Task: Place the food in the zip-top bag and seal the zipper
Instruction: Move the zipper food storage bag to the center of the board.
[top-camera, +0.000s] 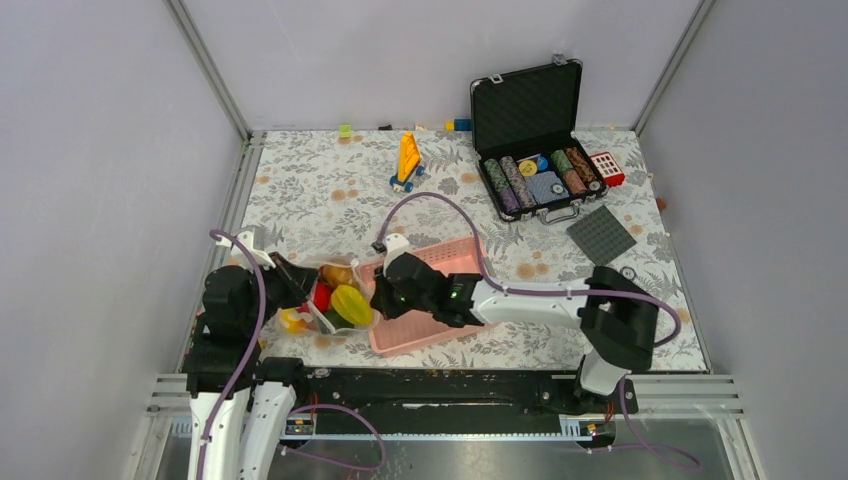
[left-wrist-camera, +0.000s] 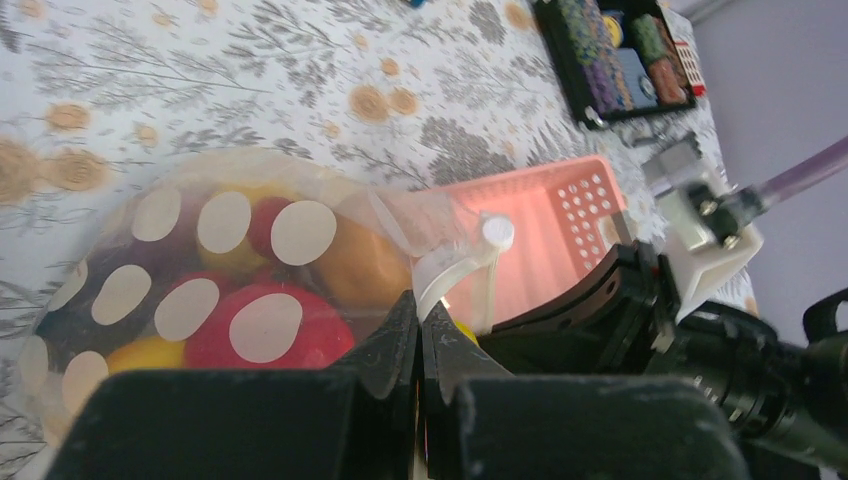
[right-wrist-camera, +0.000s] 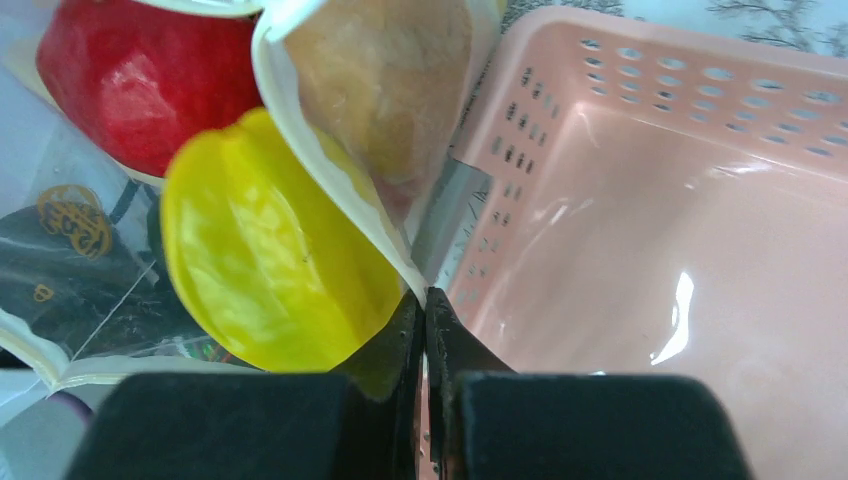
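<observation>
Zip-top bag (top-camera: 335, 300) lies at the table's near left. The left gripper (left-wrist-camera: 421, 318) is pinched shut on its left side, red and yellow food (top-camera: 351, 304) fills it, and the right gripper (right-wrist-camera: 425, 300) is clamped on the zipper (right-wrist-camera: 335, 190), right beside the pink basket (top-camera: 425, 343).

The tabletop (top-camera: 300, 190) is covered in a white cloth printed with grey leaves and tan-orange flowers. The zip-top bag (left-wrist-camera: 200, 300) is seen as clear plastic marked with pale cream round dots, and the food (right-wrist-camera: 270, 250) inside it is shown in yellow, red, orange-tan and dark green. The basket (top-camera: 450, 252) is coloured pale pink and pierced with rows of small slots. The left hand (left-wrist-camera: 418, 310) and the right hand (right-wrist-camera: 425, 305) are both finished in black. A black case (top-camera: 525, 105) is filled with striped chips (top-camera: 520, 182) in purple, green and blue.
</observation>
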